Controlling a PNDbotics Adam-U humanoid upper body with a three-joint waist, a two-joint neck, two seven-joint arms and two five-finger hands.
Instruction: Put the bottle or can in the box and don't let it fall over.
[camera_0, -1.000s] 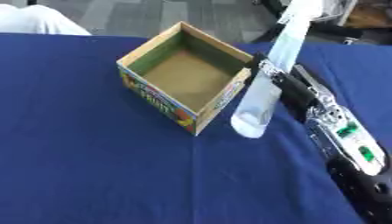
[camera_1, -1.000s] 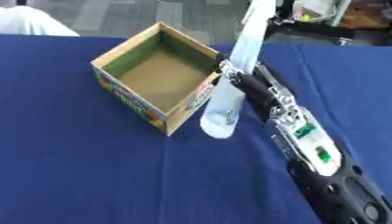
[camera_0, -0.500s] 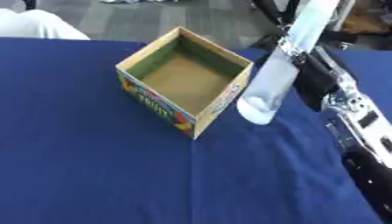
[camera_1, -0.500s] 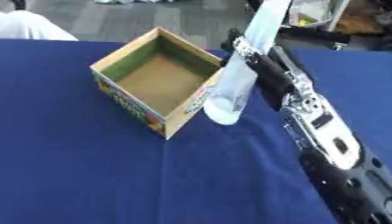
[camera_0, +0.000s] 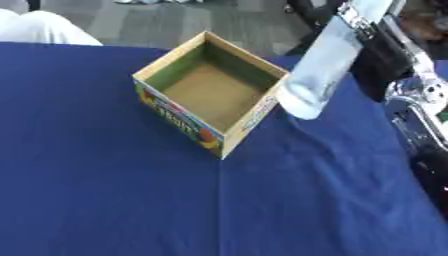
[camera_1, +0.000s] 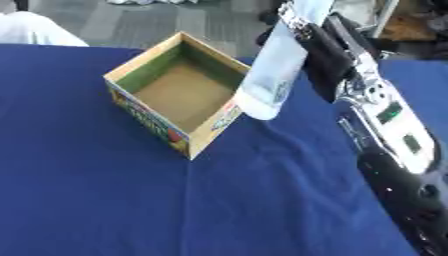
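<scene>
One tall clear plastic bottle (camera_1: 273, 70), held off the table in the robot's black right hand (camera_1: 325, 47), whose fingers curl round its middle; base hanging just beside the near right wall of the box, not yet inside. One open square cardboard box (camera_0: 210, 95) with colourful printed sides and a bare brown floor, standing empty. Step in hand, as judged: carrying the bottle over. Next move calls for shifting it left above the opening, then lowering it upright onto the floor. Surface: dark blue tablecloth (camera_0: 105, 200). Room: grey flooring beyond the far edge. Left hand not visible.
</scene>
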